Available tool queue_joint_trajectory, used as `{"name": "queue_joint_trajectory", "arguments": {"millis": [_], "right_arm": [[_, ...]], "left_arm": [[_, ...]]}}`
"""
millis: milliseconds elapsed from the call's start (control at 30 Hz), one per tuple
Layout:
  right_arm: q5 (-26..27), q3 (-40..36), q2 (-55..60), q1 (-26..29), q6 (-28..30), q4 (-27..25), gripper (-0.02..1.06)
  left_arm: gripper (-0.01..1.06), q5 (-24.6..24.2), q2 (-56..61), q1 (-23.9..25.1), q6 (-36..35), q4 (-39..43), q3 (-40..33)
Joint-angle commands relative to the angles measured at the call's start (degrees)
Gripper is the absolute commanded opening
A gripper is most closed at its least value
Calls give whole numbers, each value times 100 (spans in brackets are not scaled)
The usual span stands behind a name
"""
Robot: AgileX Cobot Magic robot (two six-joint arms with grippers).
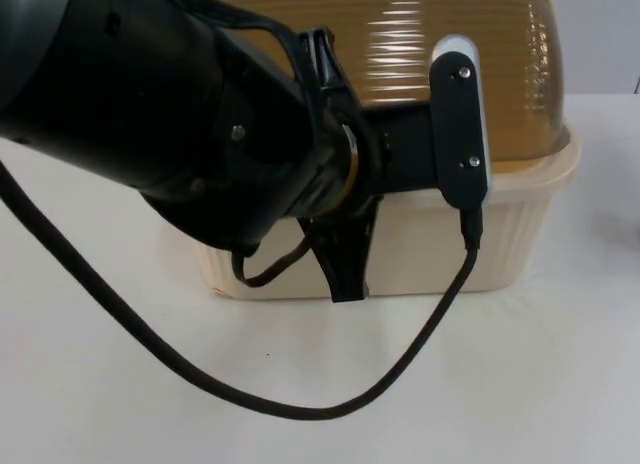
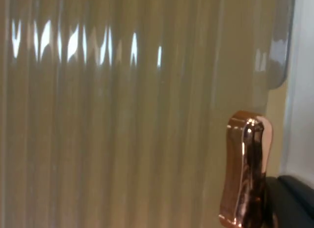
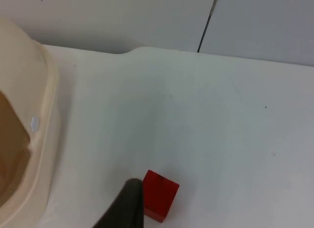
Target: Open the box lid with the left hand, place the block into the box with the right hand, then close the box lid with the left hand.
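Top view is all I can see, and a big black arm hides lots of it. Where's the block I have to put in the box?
Observer: The red block lies on the white table, a little apart from the cream rim of the box.
Operator: Is the right tool near it?
Observer: Yes. The right tool sits just beside the block, on the side nearer the box.
Operator: What does the left tool see?
Observer: The left tool is at the box's front. Its wrist view shows the ribbed lid up close, with a shiny copper-coloured handle.
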State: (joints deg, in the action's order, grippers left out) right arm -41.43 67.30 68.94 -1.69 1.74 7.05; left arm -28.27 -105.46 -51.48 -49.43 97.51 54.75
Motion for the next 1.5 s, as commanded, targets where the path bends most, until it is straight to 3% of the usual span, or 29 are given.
{"name": "queue_joint_trajectory", "arguments": {"millis": [0,133,400,600,767,1467], "right_arm": [[-9,29,-14,-23,42,6,100],[-9,29,-14,-23,42,6,100],[-9,29,-14,-23,42,18,100],[-42,29,-14,-23,42,18,100],[-45,29,-14,-23,42,18,100],[-115,29,-51,-23,42,6,100]], "left_arm": [[0,6,83,19,-50,106,-13],[0,340,155,152,-11,209,-13],[0,926,396,602,817,-100,379],[0,1450,514,996,2860,-1860,817],[0,1598,514,1277,3769,-2746,973],[0,1554,486,1687,3974,-3055,1388]]}}
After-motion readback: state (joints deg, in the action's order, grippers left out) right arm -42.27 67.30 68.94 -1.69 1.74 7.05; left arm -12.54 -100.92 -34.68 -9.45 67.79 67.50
